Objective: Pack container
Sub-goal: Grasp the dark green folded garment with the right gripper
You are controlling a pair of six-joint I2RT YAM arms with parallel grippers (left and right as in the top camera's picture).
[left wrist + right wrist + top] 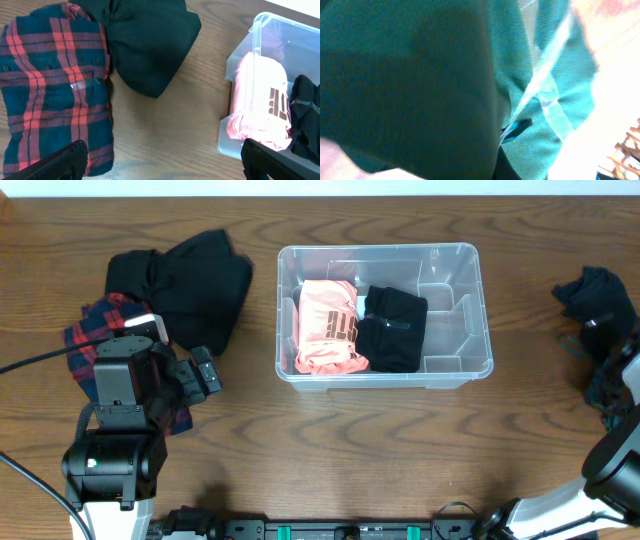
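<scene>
The clear container [470, 330] stands at the table's middle and holds a folded pink garment [328, 327] and a folded black garment [392, 330]. The left wrist view shows its left wall [239, 50] and the pink garment [260, 95]. My left gripper [162, 160] is open and empty over bare wood, between a red and blue plaid shirt [50, 85] and the container. My right gripper is at the far right, buried in a dark teal garment [598, 298]. That cloth [420, 85] fills the right wrist view and hides the fingers.
A black garment pile [190, 285] lies at the back left, beside the plaid shirt [95, 330]; it also shows in the left wrist view [145, 45]. The right arm's base stands at the front right corner.
</scene>
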